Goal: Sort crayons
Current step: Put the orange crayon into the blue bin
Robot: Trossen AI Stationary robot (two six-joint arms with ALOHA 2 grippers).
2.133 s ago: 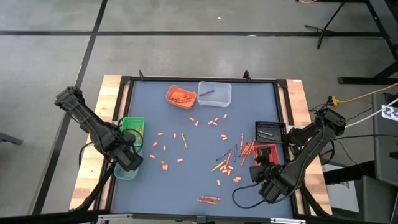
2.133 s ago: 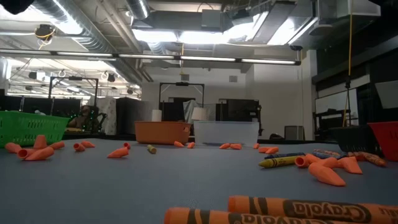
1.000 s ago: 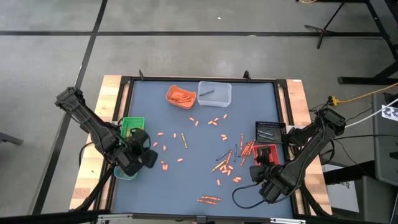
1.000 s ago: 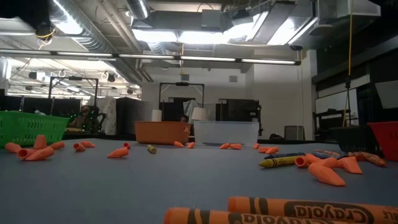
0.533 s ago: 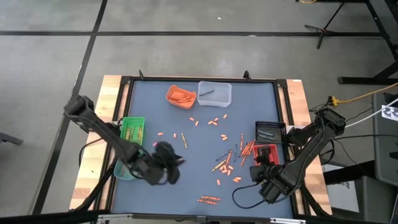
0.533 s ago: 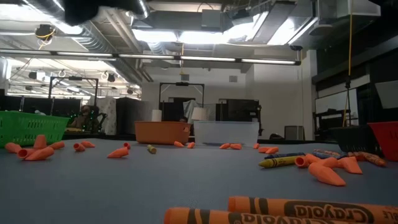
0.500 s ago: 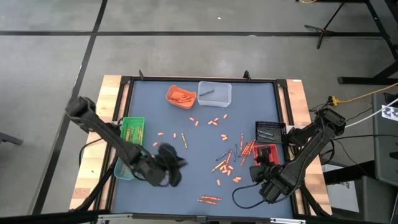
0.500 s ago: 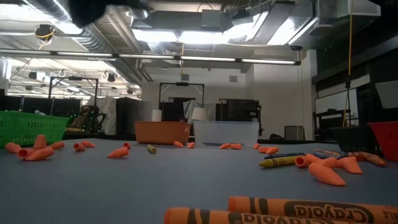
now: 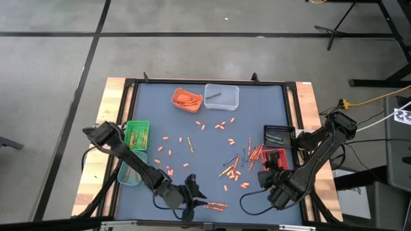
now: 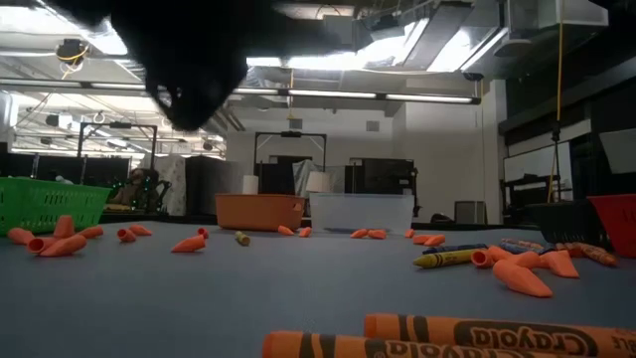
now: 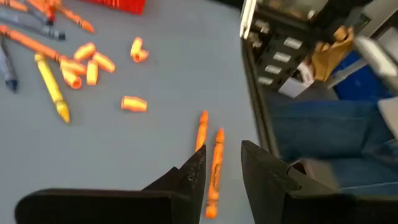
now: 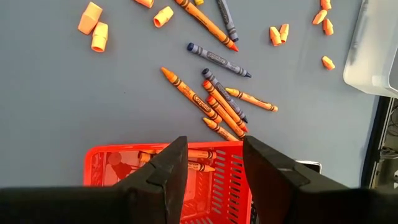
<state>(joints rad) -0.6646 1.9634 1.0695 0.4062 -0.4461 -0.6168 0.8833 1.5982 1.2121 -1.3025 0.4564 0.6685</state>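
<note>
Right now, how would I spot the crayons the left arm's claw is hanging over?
Find the table's near edge, away from the trays. The left gripper hovers open there over a pair of orange crayons. They lie side by side, whole and alone; the orange bits farther in are pencil-cap erasers.

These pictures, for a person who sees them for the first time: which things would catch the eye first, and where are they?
The eye goes first to the orange pencil-cap erasers scattered over the middle of the blue-grey table. Next comes the left gripper, fingers open, reaching low over a pair of orange crayons near the table's front edge. The bright baskets stand out too: a green basket at the left edge and a red basket at the right edge.
</note>
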